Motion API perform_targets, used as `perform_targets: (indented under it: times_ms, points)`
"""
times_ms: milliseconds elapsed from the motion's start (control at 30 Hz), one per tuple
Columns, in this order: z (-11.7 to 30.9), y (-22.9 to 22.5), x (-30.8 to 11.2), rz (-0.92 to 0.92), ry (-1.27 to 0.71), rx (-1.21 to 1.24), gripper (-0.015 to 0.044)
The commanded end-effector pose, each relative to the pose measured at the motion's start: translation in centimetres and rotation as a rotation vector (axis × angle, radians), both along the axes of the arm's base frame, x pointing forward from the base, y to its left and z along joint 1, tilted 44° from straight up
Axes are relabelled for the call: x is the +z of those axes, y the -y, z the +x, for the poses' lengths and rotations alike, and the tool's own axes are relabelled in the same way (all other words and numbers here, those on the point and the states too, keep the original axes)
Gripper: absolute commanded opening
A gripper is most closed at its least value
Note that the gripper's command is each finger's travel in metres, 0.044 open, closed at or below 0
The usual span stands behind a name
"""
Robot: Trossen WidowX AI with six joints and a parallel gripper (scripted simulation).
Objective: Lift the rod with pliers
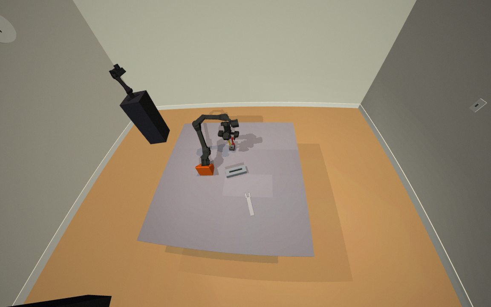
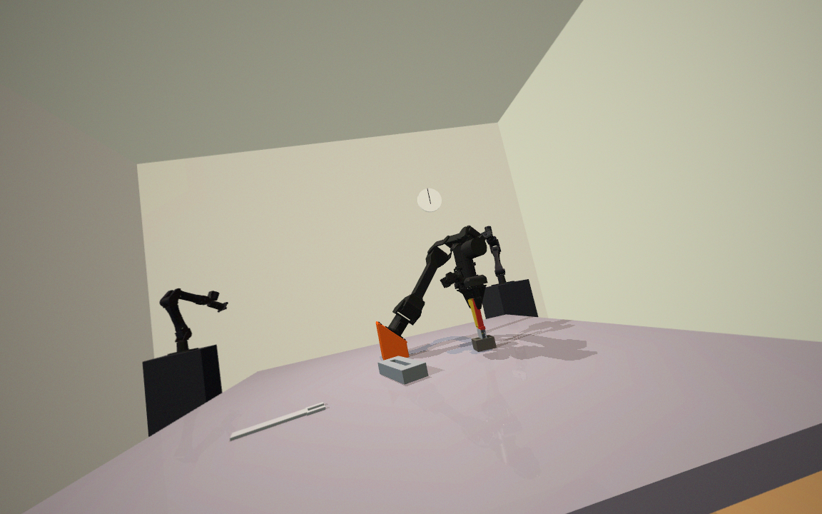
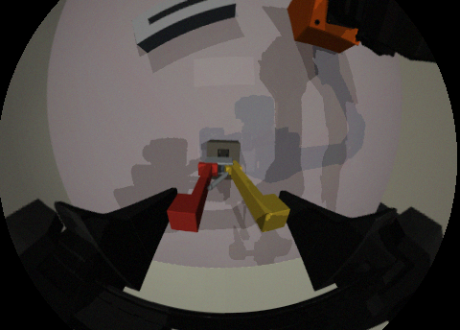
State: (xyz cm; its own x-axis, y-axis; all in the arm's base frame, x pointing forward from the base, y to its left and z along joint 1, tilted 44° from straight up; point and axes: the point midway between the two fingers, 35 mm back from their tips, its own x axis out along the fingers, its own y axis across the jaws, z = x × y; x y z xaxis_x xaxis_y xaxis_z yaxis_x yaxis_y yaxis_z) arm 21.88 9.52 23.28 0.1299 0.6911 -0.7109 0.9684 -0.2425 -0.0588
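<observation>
Spread almost to its widest, the claw (image 1: 230, 138) (image 2: 476, 303) (image 3: 229, 195) has hold of nothing. It points down at the table (image 1: 186, 217) (image 2: 529, 434) (image 3: 96, 105), with the handle ends of the pliers (image 1: 232, 141) (image 2: 479, 317) (image 3: 218, 169) in the gap between its fingers. In the wrist view the red handle (image 2: 479, 314) (image 3: 202, 186) leans toward one finger and the yellow handle (image 2: 472, 309) (image 3: 249, 190) toward the other; whether either handle touches a finger cannot be told.

Their long axis runs close to upright, handles up toward the claw and jaws down. The two handles splay apart at the top and come together below. Just beneath the claw, the pliers' lower end sits in the small brown holster (image 1: 231, 148) (image 2: 484, 344) (image 3: 223, 145), which stands on the table.

Farther from the claw lies the gray block (image 1: 230, 174) (image 2: 411, 373) (image 3: 187, 29), near the arm's orange base (image 1: 204, 170) (image 2: 392, 343) (image 3: 310, 20). Its narrow channel follows the block's long side, running mostly across the top view. The rod cannot be made out inside that dark slot.

Well beyond the block, on the side away from the claw, a pale forked bar (image 1: 250, 207) (image 2: 270, 426) lies flat, its prongs aimed back toward the block. Farther still, beyond the table, black pedestals carry other arms.
</observation>
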Motion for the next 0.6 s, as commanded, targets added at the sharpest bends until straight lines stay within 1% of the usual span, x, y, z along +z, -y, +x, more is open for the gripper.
perform_targets:
  times_ms: [0, 567]
  points:
    - [0.1, -0.4, -0.4, -0.003, -0.002, -0.001, 0.0440]
    - [0.3, -1.8, -1.8, -0.001, -0.001, -0.001, 0.0437]
